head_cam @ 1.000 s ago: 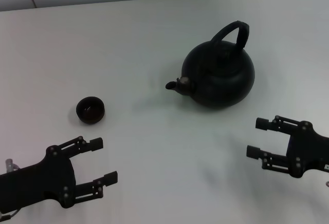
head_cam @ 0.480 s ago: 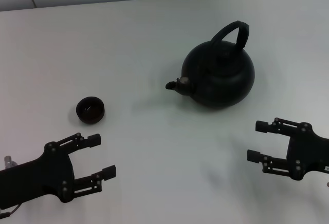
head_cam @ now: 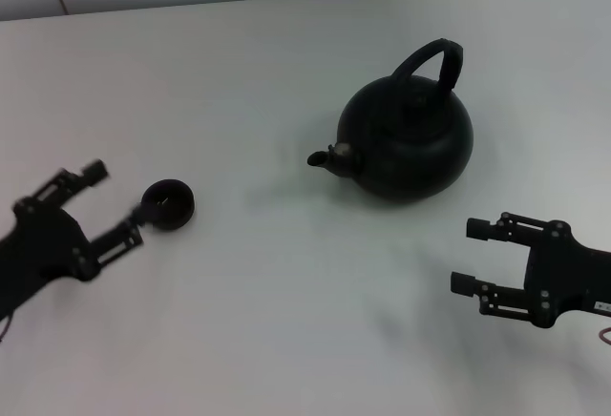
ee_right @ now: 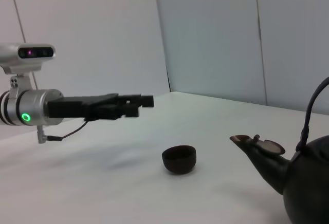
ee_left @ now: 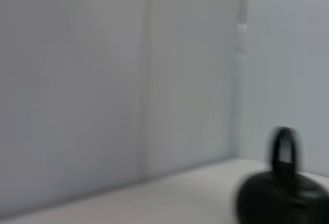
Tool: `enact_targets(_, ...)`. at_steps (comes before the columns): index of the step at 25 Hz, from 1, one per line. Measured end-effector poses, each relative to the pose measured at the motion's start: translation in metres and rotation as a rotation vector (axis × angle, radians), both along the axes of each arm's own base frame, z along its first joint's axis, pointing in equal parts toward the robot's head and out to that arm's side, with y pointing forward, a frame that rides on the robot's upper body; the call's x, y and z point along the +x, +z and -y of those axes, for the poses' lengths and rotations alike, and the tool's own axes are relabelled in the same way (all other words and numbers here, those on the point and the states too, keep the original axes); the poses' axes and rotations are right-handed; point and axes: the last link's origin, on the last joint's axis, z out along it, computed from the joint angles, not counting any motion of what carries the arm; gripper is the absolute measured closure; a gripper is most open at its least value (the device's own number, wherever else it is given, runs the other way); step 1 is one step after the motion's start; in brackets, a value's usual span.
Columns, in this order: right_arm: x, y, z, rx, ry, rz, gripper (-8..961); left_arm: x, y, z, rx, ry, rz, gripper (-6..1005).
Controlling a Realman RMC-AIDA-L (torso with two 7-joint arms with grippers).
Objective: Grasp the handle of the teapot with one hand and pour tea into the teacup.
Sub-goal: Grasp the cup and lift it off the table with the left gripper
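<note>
Clearly the right gripper (head_cam: pixel 475 256), fingers spread and empty, is nearer the handle (head_cam: pixel 431 66) of the teapot (head_cam: pixel 406 139), which rises behind it; the left gripper (head_cam: pixel 110 204), also spread, hovers beside the teacup (head_cam: pixel 168 203).

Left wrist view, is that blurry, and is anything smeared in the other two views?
Left wrist view: yes, the teapot and its handle are soft and streaked. Head view: only the left gripper beside the teacup is smeared; the right gripper looks crisp. Right wrist view: sharp throughout.
</note>
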Motion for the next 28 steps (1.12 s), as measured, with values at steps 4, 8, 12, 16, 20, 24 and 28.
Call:
enact_targets(4, 0.0, 0.0, -0.001, 0.003, 0.004, 0.002, 226, -0.007, 0.002, -0.006, 0.18, 0.051, -0.01, 201)
enact_targets(8, 0.0, 0.001, -0.002, 0.011, 0.003, 0.002, 226, -0.008, 0.001, -0.007, 0.205, 0.047, -0.028, 201)
enact_targets(12, 0.0, 0.002, -0.002, 0.017, 0.003, 0.005, 226, -0.014, -0.002, -0.012, 0.195, 0.07, -0.079, 202)
enact_targets(16, 0.001, 0.003, -0.003, 0.021, -0.002, 0.009, 226, -0.016, -0.013, -0.013, 0.127, 0.053, -0.156, 203)
enact_targets(20, 0.001, 0.003, -0.003, 0.023, -0.003, 0.012, 226, -0.018, -0.02, -0.016, 0.089, 0.043, -0.209, 204)
enact_targets(24, 0.0, 0.002, -0.005, 0.021, 0.001, 0.01, 226, -0.019, -0.029, -0.025, 0.068, 0.068, -0.265, 205)
enact_targets(28, -0.001, 0.002, -0.006, 0.021, 0.003, 0.009, 226, -0.017, -0.033, -0.032, 0.068, 0.078, -0.285, 205)
